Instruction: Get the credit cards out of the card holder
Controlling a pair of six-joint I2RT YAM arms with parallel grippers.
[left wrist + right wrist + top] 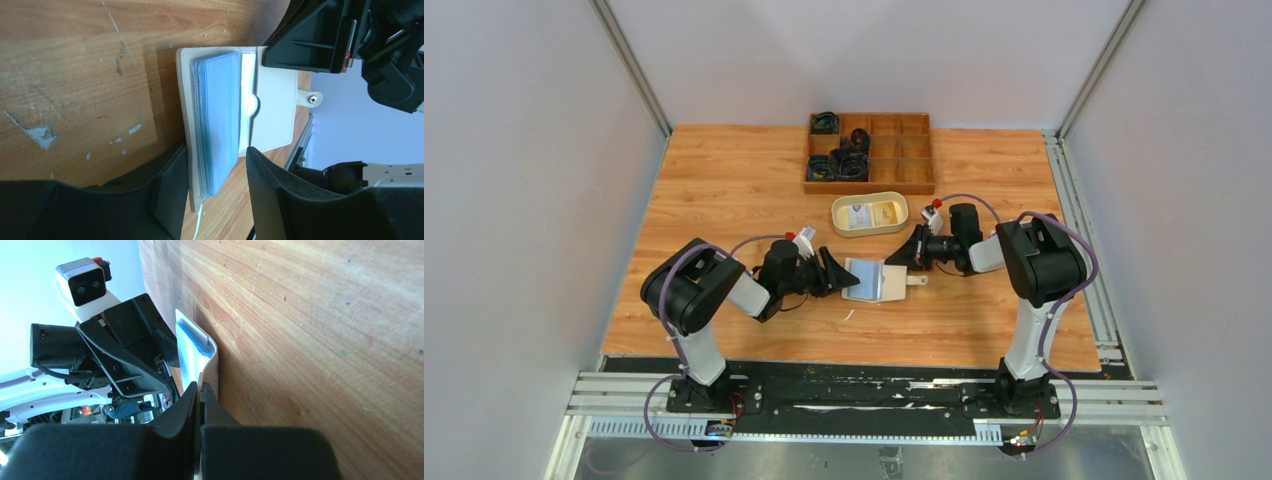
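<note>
The beige card holder (894,285) lies open on the table, its closure tab (917,280) pointing right. A stack of pale blue credit cards (864,278) sits in its left half. In the left wrist view the cards (217,115) stand between my open left gripper's (215,182) two fingers, together with the holder's left flap (186,125). My left gripper (836,274) is at the holder's left edge. My right gripper (911,256) is shut on the edge of the holder's right flap (212,357), with the cards (192,347) showing behind it in the right wrist view.
A cream oval dish (869,228) holding two cards stands just behind the holder. A wooden compartment tray (914,170) with black cables is at the back. A small white scrap (848,314) lies in front of the holder.
</note>
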